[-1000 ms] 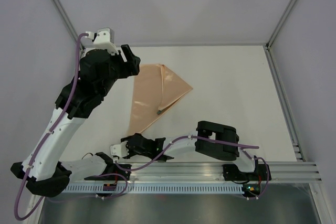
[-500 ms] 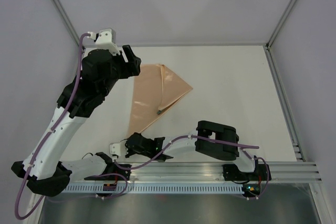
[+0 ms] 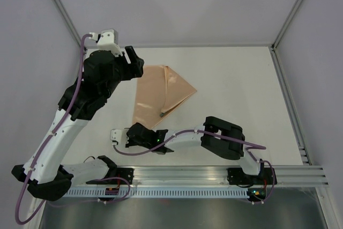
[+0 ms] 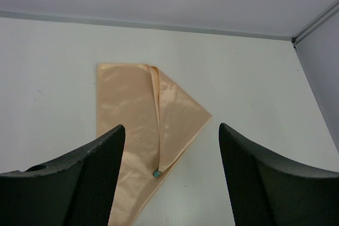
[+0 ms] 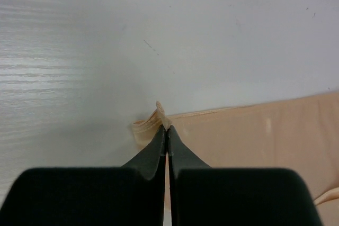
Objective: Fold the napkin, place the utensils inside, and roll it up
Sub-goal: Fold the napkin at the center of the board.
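Observation:
The peach-orange napkin [image 3: 155,92] lies folded into a long triangle on the white table, also in the left wrist view [image 4: 127,109]. One utensil's dark green tip [image 4: 156,173] pokes out from under the folded flap [image 3: 162,114]; the rest of the utensils is hidden. My right gripper [image 3: 135,131] is shut [image 5: 167,128] on the napkin's near corner [image 5: 153,123], which curls up at the tips. My left gripper [image 3: 134,60] is open and empty [image 4: 170,126], held above the table by the napkin's far left corner.
The table's back wall edge [image 3: 203,45] runs just behind the napkin. A metal rail [image 3: 214,172] lies along the near edge. The right forearm [image 3: 185,139] stretches across the table's near side.
My right gripper has moved forward to the napkin's near corner and now pinches it. The left arm has barely moved.

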You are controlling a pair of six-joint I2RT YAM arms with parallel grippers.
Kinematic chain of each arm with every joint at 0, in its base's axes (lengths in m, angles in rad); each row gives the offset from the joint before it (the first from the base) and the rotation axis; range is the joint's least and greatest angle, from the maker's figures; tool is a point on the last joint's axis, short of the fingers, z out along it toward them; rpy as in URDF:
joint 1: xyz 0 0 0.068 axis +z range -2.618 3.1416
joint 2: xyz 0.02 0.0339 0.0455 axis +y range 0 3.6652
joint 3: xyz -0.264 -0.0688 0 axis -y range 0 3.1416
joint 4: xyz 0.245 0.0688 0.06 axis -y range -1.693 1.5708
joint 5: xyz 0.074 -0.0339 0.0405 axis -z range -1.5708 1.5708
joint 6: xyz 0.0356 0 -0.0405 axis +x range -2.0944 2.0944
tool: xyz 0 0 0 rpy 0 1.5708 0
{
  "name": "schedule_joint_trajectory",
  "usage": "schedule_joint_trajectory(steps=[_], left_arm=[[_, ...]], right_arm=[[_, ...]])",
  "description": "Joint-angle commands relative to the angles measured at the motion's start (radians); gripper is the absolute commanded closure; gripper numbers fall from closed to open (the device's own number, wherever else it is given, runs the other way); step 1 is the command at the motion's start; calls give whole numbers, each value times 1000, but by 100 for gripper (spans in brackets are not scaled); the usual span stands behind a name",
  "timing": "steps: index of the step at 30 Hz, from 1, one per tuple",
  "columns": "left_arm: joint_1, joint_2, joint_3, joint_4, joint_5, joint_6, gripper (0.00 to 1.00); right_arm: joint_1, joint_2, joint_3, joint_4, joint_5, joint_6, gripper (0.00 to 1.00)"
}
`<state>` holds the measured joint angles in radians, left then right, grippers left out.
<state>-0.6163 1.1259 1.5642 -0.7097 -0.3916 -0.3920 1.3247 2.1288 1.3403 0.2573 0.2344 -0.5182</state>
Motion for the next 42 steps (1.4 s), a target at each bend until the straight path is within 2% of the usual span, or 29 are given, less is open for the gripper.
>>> schedule_joint_trajectory(steps=[1,12,24,42], left_arm=[[9,0,10,12,2,42,23],[13,23,10,33,33,39,23],[20,40,7,50,66,36,23],[38,80,-39,87,141,27,23]], right_arm=[[-39,-56,53,-47,0,75,100],[-198,-136,48,-118,33,175,100],[-346,-228,19,-154,54,205,100],[-438,-305,-46,-171,82,204,100]])
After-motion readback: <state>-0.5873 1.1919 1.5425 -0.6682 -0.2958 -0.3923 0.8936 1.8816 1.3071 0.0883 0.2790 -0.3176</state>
